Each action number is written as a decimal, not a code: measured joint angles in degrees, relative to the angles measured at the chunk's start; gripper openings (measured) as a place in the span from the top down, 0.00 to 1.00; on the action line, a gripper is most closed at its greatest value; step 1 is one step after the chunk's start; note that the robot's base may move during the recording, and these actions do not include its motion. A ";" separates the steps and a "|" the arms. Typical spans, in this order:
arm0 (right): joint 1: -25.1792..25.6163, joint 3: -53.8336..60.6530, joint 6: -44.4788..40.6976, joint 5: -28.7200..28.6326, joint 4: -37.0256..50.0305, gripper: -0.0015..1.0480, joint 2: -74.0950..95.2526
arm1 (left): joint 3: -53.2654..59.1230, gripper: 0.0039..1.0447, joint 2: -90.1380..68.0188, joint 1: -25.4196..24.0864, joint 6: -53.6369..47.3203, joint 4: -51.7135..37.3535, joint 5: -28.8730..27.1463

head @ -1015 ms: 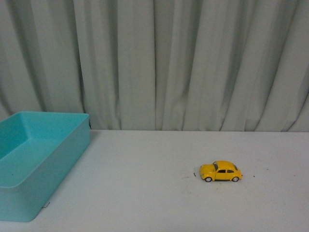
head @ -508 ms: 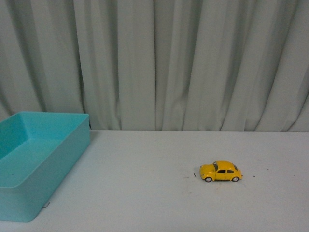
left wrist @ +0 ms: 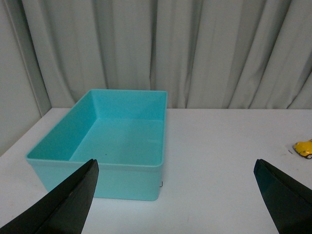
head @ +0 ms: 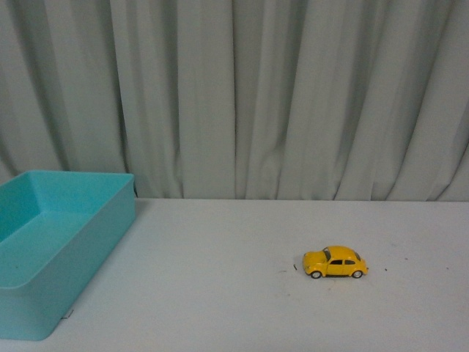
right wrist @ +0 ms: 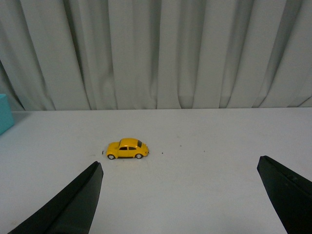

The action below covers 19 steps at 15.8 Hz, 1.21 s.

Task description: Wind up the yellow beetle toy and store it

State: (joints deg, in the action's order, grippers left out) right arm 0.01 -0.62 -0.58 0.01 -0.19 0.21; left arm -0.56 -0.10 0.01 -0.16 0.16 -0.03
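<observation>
Nothing is done yet: the beetle sits unwound on the tabletop, well apart from the empty bin, while left tool and right tool gape, holding nothing.

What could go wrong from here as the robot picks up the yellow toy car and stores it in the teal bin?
The yellow beetle toy stands free on its wheels on the table; a touch from the open right gripper may roll it away.
Its rounded, glossy body could slip when clamped.
The teal bin sits far to the left, so the carry may clip its wall.
</observation>
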 joint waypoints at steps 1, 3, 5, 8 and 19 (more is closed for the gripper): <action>0.00 0.00 0.00 0.00 0.00 0.06 0.00 | 0.00 0.06 0.00 0.00 0.00 0.02 0.00; 0.00 0.00 0.00 0.00 0.00 0.06 0.00 | 0.00 0.06 0.00 0.00 0.00 0.00 0.00; 0.00 0.00 0.00 0.00 -0.02 0.06 0.00 | 0.00 0.06 0.00 0.00 0.00 0.02 0.00; 0.00 0.00 0.00 0.00 -0.02 0.06 0.00 | 0.00 0.06 0.00 0.00 -0.02 0.00 0.02; 0.00 0.00 0.00 0.00 0.00 0.06 -0.02 | 0.00 0.06 0.00 0.00 0.00 -0.02 0.00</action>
State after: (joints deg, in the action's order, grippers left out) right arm 0.01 -0.62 -0.58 0.01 -0.19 0.19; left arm -0.56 -0.10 0.01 -0.16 0.14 -0.03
